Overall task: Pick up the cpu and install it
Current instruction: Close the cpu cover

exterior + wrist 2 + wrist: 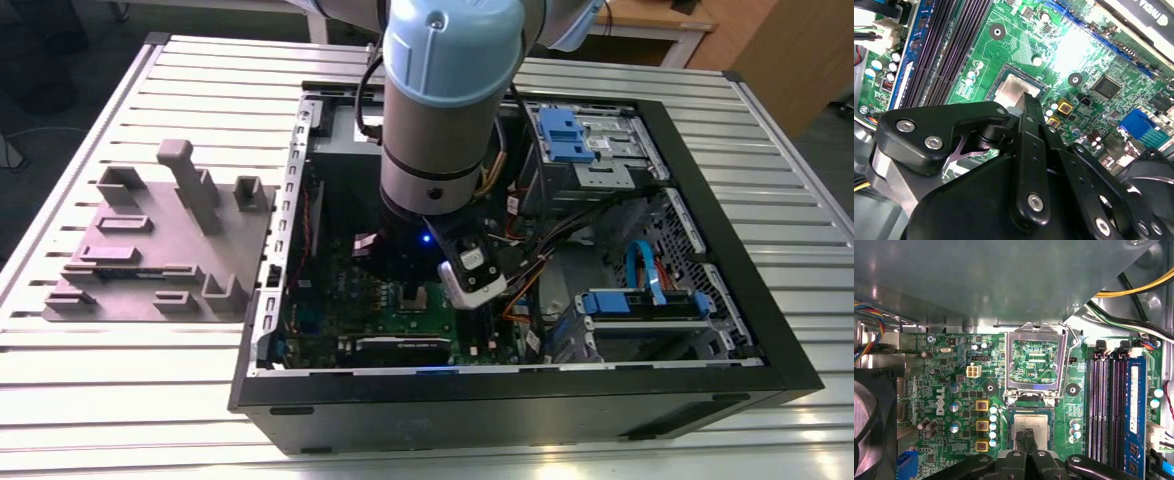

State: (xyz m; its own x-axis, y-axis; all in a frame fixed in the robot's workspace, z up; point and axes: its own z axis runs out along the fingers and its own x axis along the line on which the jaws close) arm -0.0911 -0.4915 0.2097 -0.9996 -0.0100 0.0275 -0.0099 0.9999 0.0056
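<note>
The cpu (1030,426) is a small silver-grey square lying flat in the motherboard socket; it also shows in the second wrist view (1015,90). The socket's metal frame (1036,364) is flipped open and stands up behind it, with its lever (1070,347) raised. My gripper (1028,439) hangs just over the middle of the cpu, its two thin black fingers (1029,117) pressed together with nothing between them. In the exterior view the arm (434,150) reaches down into the open computer case (534,385) over the cpu (416,296).
Memory slots (1111,405) run beside the socket, and a fan (869,425) sits on the other side. Yellow and black cables (1134,290) hang near the case wall. Blue drive brackets (641,300) stand at the exterior view's right. A grey fixture block (160,250) sits on the table outside the case.
</note>
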